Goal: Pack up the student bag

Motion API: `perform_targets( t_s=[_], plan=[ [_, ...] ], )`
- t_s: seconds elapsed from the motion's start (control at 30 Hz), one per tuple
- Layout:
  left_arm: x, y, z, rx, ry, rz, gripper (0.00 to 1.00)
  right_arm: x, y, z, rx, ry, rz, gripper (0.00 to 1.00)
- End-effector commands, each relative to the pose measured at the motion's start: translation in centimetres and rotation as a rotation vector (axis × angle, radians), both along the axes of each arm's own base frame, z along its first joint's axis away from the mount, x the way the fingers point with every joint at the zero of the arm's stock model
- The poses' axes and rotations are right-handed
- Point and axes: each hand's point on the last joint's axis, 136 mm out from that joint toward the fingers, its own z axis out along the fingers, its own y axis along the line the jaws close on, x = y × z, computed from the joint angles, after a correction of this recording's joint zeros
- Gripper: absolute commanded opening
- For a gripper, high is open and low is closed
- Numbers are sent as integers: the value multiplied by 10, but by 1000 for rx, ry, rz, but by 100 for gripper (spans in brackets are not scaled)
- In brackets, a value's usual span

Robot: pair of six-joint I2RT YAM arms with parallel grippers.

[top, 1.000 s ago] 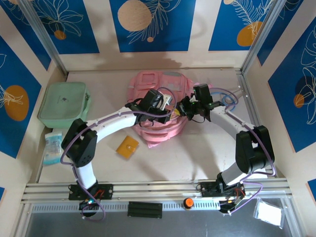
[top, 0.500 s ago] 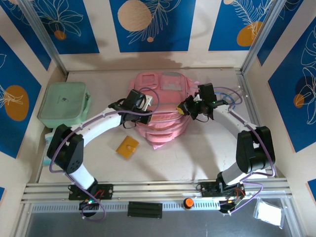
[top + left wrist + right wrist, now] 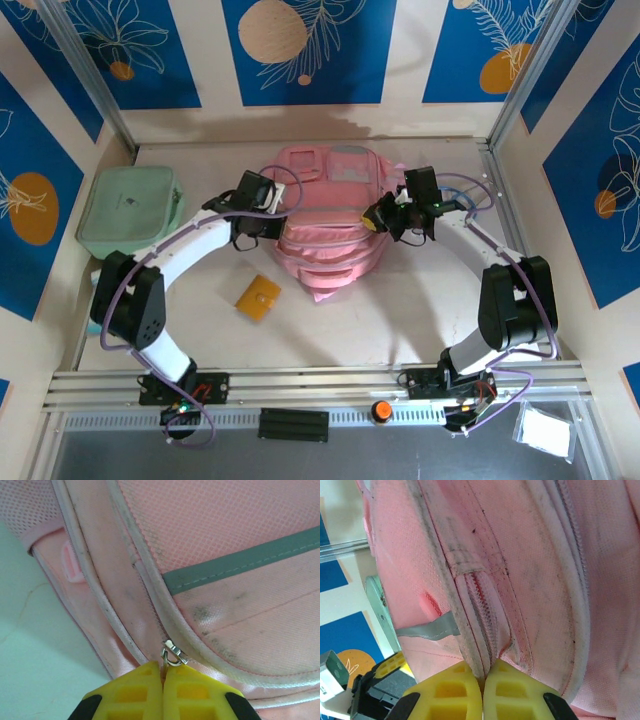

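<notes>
The student bag (image 3: 330, 240), pink with grey trim, lies flat in the middle of the table. My left gripper (image 3: 278, 218) is at its left edge. In the left wrist view the left gripper (image 3: 163, 672) is shut on the ring of a silver zip pull (image 3: 174, 655), on the zip line of the bag (image 3: 225, 530). My right gripper (image 3: 373, 220) is at the bag's right edge. Seen from the right wrist, the right gripper (image 3: 487, 669) pinches the fabric beside a zip on the bag (image 3: 520, 555).
A mint green zip case (image 3: 130, 210) sits at the left wall, with a pale packet (image 3: 104, 300) in front of it. An orange card holder (image 3: 258, 297) lies on the table in front of the bag's left side. Walls enclose the table on three sides.
My left gripper has travelled left from the bag's middle to its left edge, shut on the zip pull. The bag has spread flatter. The right gripper has barely moved.
</notes>
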Motion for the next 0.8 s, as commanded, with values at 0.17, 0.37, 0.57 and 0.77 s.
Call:
perform_targets(
  t_s=[0.17, 0.37, 0.57, 0.77],
  plan=[
    [28, 20, -8, 63, 25, -89, 0, 10, -21, 1, -57, -8, -25, 5],
    [41, 15, -5, 59, 23, -187, 0, 9, -20, -1, -58, -9, -4, 5],
    [38, 8, -3, 13, 42, -306, 0, 4, -10, -3, -28, 9, 72, 5],
    [53, 19, -5, -2, 31, -295, 5, 1, -12, -6, -41, 16, 90, 5]
  ],
)
